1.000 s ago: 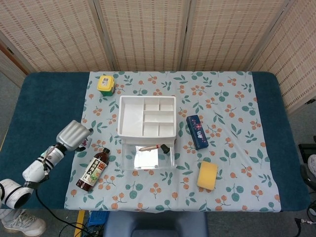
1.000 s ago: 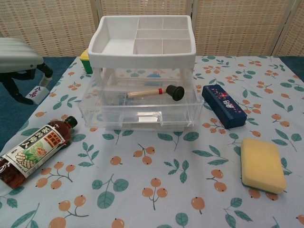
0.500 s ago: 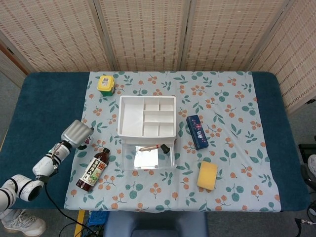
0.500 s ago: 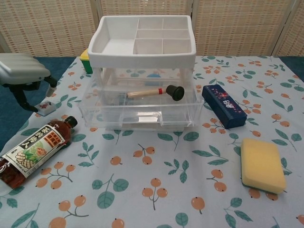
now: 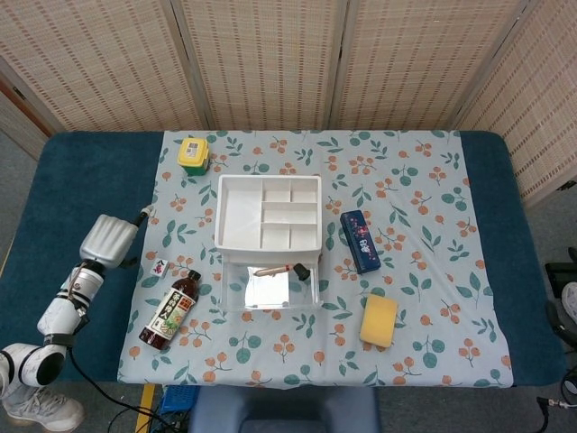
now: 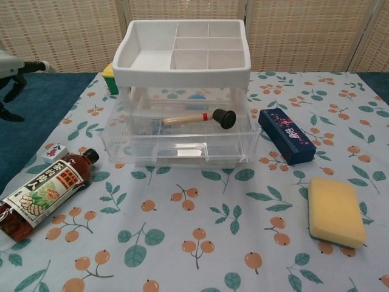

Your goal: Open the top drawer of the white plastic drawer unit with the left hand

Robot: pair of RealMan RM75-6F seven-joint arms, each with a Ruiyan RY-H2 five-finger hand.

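So my left hand [image 5: 108, 240] is hanging over the bare blue strip along the table's [image 5: 54, 189] left edge, just off the cloth [image 5: 433, 207], holding nothing. From the head view I mostly see the back of it, and the chest view only catches a sliver at the frame edge, so I can't tell whether the fingers are spread or curled. My right hand isn't in either view.

Closest to the hand is a tiny tile [image 5: 160, 265] lying on the cloth's left edge, and just past it a bottle [image 5: 169, 309] on its side, cap pointing up toward the drawer unit [image 5: 268, 213]. The unit sits mid-cloth, its divided tray top facing up. A clear drawer [image 6: 176, 143] sticks out toward me with a little plunger [image 6: 200, 117] lying in it. I'd guess that's the top drawer and the job's basically done, with the hand now drawing away from the tile it just set down, but I can't make out the levels under the tray for sure.

Further out: a dark case [image 5: 359, 240] just right of the unit, a sponge [image 5: 379, 319] near the front right, and a yellow-lidded tub [image 5: 194, 151] up by the back left corner.
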